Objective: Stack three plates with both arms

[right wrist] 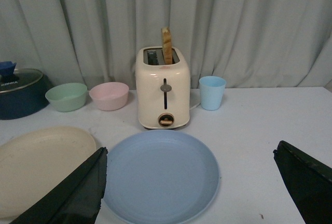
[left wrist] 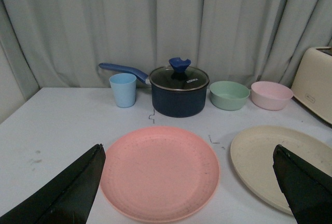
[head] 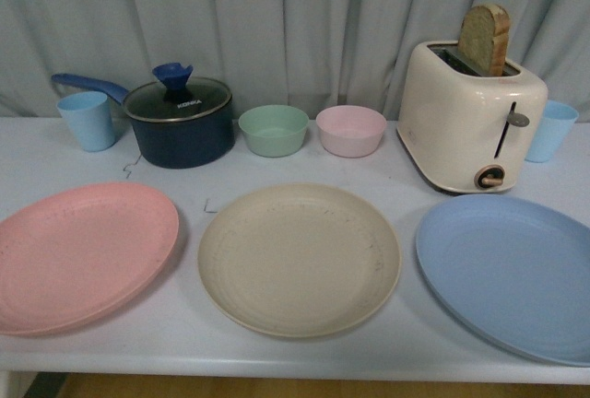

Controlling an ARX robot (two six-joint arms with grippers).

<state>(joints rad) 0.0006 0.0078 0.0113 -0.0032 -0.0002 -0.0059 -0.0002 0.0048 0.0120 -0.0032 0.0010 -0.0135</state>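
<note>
Three plates lie side by side on the table's front half. The speckled pink plate (head: 78, 255) is on the left, the speckled beige plate (head: 300, 258) in the middle, the plain light blue plate (head: 516, 274) on the right. Neither arm shows in the front view. My left gripper (left wrist: 189, 154) is open and empty, held back above the pink plate (left wrist: 160, 172), with the beige plate (left wrist: 270, 159) beside it. My right gripper (right wrist: 189, 154) is open and empty, held back above the blue plate (right wrist: 160, 175), with the beige plate (right wrist: 39, 164) beside it.
Along the back stand a light blue cup (head: 88, 120), a dark blue lidded pot (head: 180, 122), a green bowl (head: 274, 130), a pink bowl (head: 351, 130), a cream toaster (head: 470, 117) holding a bread slice, and another blue cup (head: 551, 131). A grey curtain hangs behind.
</note>
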